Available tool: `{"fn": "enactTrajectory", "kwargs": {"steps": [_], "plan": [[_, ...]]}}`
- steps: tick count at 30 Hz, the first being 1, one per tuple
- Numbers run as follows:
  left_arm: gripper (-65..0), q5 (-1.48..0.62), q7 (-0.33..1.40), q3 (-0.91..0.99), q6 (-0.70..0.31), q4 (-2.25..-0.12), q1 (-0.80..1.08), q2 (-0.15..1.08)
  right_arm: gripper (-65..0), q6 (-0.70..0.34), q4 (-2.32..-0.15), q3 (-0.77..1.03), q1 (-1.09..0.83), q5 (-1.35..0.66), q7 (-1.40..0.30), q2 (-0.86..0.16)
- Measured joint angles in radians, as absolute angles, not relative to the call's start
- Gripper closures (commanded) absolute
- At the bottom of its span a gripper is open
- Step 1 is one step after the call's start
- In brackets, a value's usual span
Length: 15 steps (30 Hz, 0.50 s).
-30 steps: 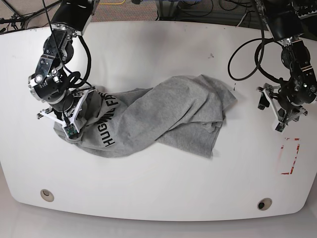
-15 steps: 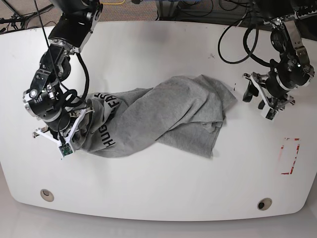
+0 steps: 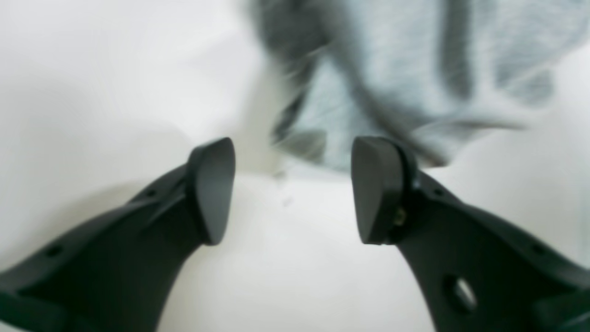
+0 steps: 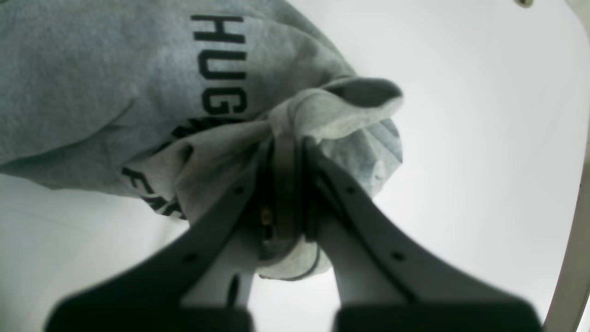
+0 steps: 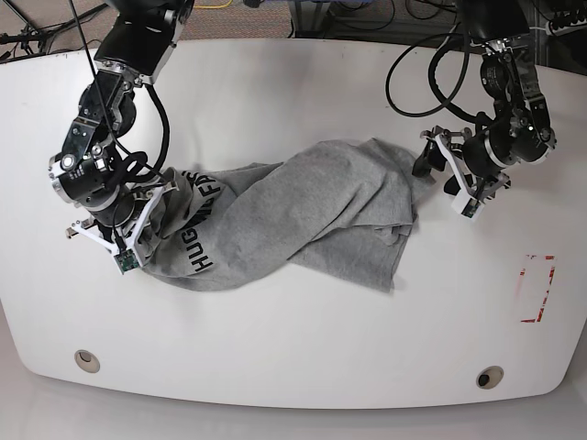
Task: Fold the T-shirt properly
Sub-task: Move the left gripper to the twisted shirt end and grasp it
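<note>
The grey T-shirt [image 5: 303, 215] lies crumpled across the middle of the white table [image 5: 293, 357], black lettering showing near its left end. My right gripper [image 5: 131, 240] is at that left end, on the base view's left. In the right wrist view my right gripper [image 4: 288, 157] is shut on a bunched fold of the T-shirt [image 4: 115, 83]. My left gripper [image 5: 440, 177] hangs at the shirt's right edge. In the blurred left wrist view my left gripper [image 3: 292, 184] is open with nothing between its fingers, and the T-shirt's hem [image 3: 396, 92] lies just beyond the tips.
A red outlined rectangle [image 5: 537, 290] is marked on the table at the right. Two round holes [image 5: 87, 359] [image 5: 489, 377] sit near the front edge. Cables hang along the back edge behind both arms.
My left gripper has moved leftward from the table's right side to the shirt's right edge. My right gripper has shifted a little while keeping its hold on the left end.
</note>
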State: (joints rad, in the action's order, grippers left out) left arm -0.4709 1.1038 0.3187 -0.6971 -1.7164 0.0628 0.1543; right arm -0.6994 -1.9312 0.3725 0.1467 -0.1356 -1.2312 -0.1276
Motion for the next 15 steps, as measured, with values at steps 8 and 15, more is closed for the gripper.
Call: {"fn": "enactTrajectory", "kwargs": {"steps": [8,15], "plan": [[-38.5,-0.456,1.082,0.260,-0.696,-1.634,0.051,0.117,-1.0,-0.700,-1.937,0.362,0.137,-0.135,-1.235,-0.134],[-37.5,-0.435,1.064,0.212,-0.697,-1.593,0.023,0.097,-1.0,-0.700,-1.943,0.360,0.136,-0.135,-1.235,-0.139]]}}
